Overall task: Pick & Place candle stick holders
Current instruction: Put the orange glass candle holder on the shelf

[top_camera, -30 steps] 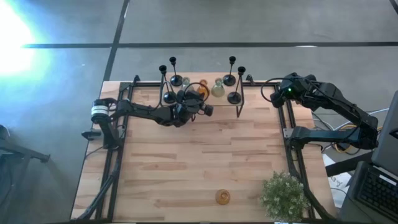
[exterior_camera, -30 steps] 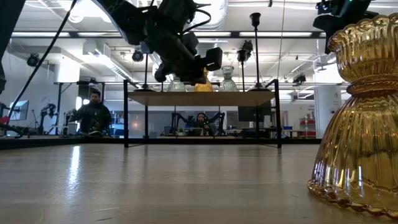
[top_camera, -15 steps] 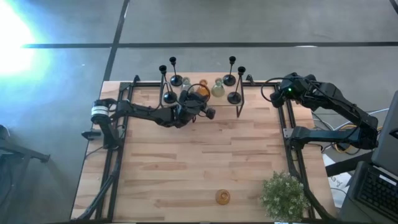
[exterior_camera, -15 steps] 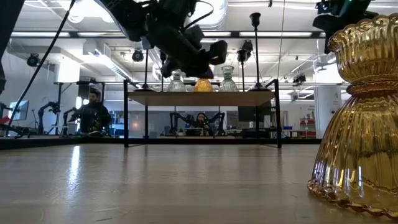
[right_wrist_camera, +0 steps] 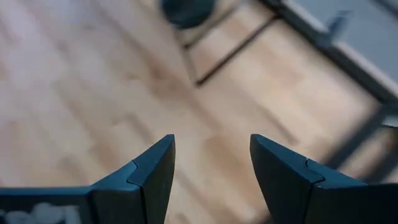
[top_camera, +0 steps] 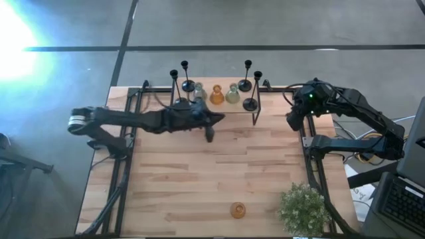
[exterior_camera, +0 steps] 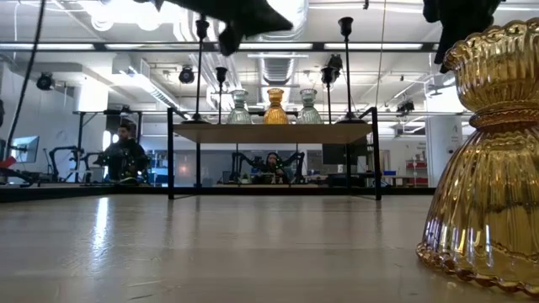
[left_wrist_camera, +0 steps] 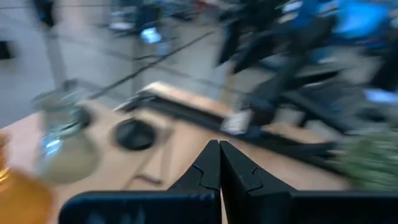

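Left gripper (top_camera: 210, 135) jaws closed, empty; right gripper (right_wrist_camera: 211, 158) jaws apart.

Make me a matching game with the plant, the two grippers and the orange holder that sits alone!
Things:
1. plant
2. left gripper
3. right gripper
4. lone amber holder

Descriptions:
A. fingers open, near the table's right rail
B. fingers shut, empty, just in front of the shelf
C. green, at the near right corner
D. on the table's near edge, beside the plant

Pairs: 1-C, 2-B, 3-A, 4-D
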